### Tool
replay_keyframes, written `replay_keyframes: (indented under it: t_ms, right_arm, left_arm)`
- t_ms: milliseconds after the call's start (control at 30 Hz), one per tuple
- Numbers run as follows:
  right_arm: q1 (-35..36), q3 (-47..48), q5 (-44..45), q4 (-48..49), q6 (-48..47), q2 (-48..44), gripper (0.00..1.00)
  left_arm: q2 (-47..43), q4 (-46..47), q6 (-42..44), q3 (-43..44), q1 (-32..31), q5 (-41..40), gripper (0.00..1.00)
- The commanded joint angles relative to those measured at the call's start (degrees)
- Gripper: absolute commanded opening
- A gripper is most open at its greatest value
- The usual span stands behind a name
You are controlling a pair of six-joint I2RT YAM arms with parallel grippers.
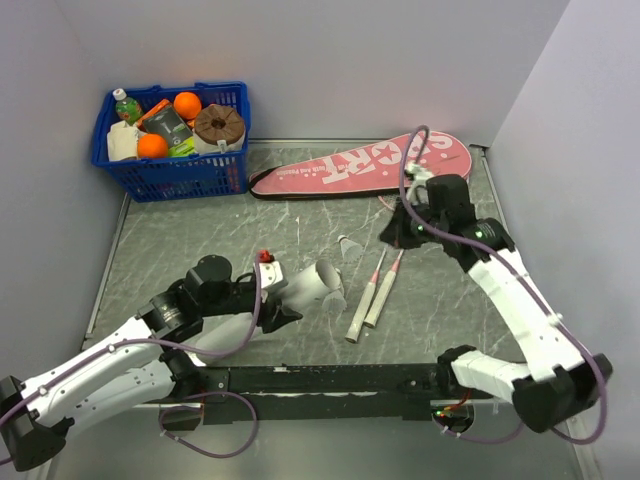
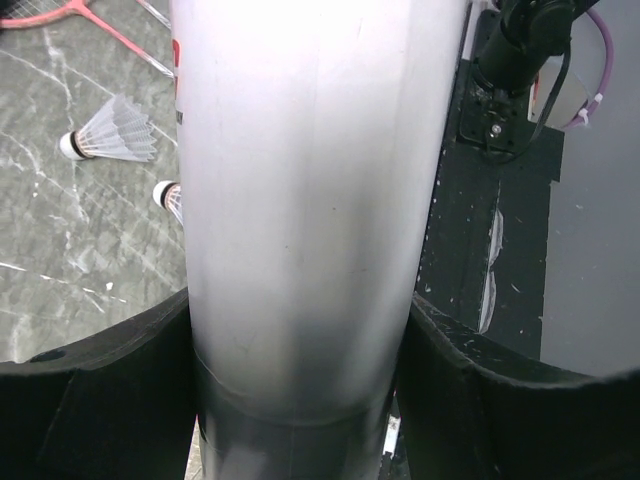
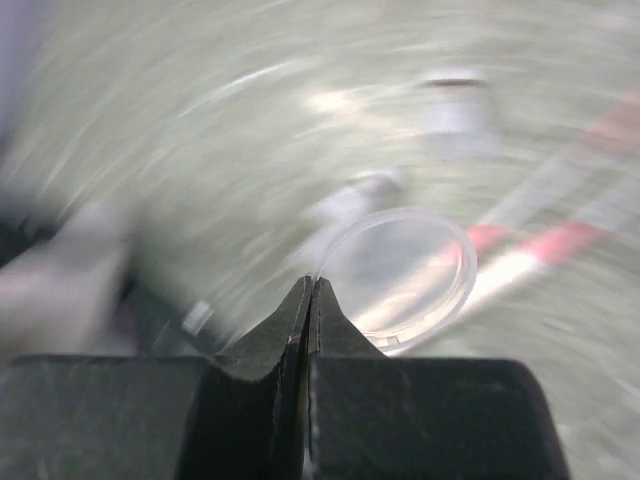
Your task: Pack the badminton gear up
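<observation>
My left gripper (image 1: 272, 300) is shut on the long white tube (image 1: 305, 285), which lies tilted with its open end toward the table's middle. The tube (image 2: 310, 200) fills the left wrist view between the black fingers (image 2: 100, 400). Two shuttlecocks (image 1: 349, 247) (image 1: 335, 301) lie by the tube's mouth, also seen as shuttlecocks (image 2: 110, 132) (image 2: 168, 197). Two rackets (image 1: 372, 295) lie with white handles toward me. The pink SPORT case (image 1: 360, 165) lies at the back. My right gripper (image 3: 311, 283) pinches the rim of a clear round lid (image 3: 400, 275); it hangs over the racket heads as the right gripper (image 1: 400, 228).
A blue basket (image 1: 170, 165) with oranges and bottles stands at the back left. Walls close in the table on three sides. A black rail (image 1: 330, 378) runs along the near edge. The right wrist view is blurred by motion.
</observation>
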Motion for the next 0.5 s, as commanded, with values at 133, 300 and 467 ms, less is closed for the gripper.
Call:
replay_keyframes:
  t_ms: [133,300,467]
  right_arm:
    - [-13.1,-13.4,25.8,1.7,14.8,4.2,0.0]
    - [-16.6,-17.3,28.5,6.3,18.6,11.3,0.0]
    - [-18.3,-17.6,30.0,9.1,19.4,18.1,0.0]
  left_arm:
    - [-3.0,2.3,-5.4,2.0,-0.4,-7.0,0.01]
    - [-2.6,0.1,-7.0,3.6,-0.4,-10.0,0.01]
    - [-3.3,0.1,-7.3,3.7,-0.5,-10.5,0.01]
